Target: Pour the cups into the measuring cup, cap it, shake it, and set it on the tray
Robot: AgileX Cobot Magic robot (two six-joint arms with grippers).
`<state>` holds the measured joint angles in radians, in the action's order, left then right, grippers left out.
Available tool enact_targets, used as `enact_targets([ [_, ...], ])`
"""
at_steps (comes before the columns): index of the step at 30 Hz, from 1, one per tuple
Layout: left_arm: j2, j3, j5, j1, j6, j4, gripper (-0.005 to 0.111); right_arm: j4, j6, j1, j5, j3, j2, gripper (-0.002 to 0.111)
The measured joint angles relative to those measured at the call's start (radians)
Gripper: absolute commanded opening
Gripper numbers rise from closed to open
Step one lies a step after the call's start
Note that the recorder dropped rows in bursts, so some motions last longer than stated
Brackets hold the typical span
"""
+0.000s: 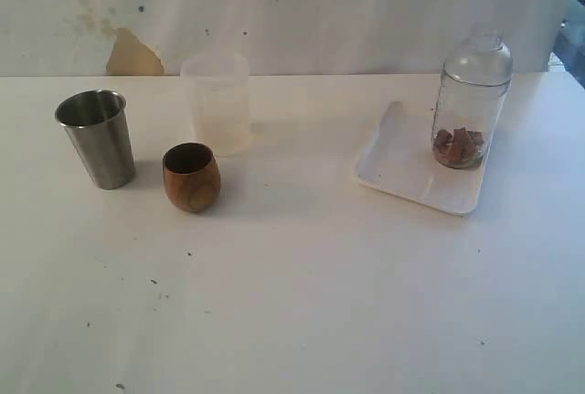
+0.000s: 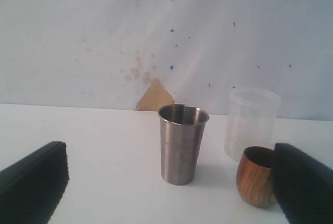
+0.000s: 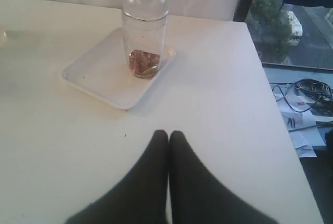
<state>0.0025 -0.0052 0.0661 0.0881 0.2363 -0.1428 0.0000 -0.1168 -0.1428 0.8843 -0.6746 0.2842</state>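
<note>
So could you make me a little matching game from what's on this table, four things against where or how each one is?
Things
1. steel tumbler
2. wooden cup
3. frosted cup
4. measuring cup

Descriptions
A. capped, standing on the tray, brown bits inside
B. whitish, translucent, behind the wooden cup
C. farthest left in the exterior view
D. brown, rounded, shortest of the four

Pairs: 1-C, 2-D, 3-B, 4-A
</note>
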Motion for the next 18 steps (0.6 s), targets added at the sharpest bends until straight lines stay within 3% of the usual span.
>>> enact_targets([
  [9, 0.000, 0.000, 0.000, 0.000, 0.000, 0.000, 0.105, 0.000, -0.002, 0.038, 0.090, 0.089, -0.262, 0.000],
  [18, 0.000, 0.000, 0.000, 0.000, 0.000, 0.000, 0.105, 0.011, -0.002, 0.061, 0.079, 0.089, -0.280, 0.000],
])
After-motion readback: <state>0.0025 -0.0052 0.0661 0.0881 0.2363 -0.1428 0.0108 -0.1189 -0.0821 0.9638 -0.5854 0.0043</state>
